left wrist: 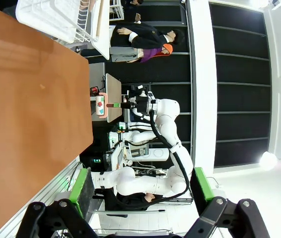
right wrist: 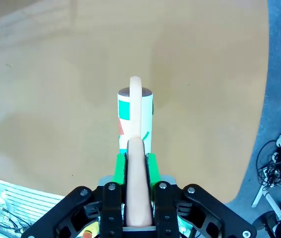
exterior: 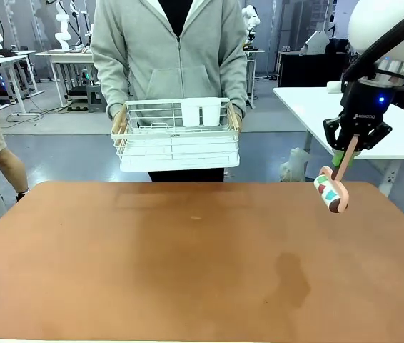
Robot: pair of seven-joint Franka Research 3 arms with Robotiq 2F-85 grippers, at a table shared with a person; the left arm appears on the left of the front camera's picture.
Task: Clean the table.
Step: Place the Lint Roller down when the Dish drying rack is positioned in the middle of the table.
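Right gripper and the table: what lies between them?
A lint roller: the right gripper clamps its pink handle, and its roll hangs over the table, seen in front and right wrist views.

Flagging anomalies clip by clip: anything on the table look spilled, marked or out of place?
A darker patch on the table, right of centre toward the robot's side, looks like the shadow of the right gripper and what it holds. A tiny speck lies mid-table.

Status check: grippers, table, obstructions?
Left gripper open. Right gripper shut on lint roller, over the table, far right. Person holds wire rack beyond the far edge.
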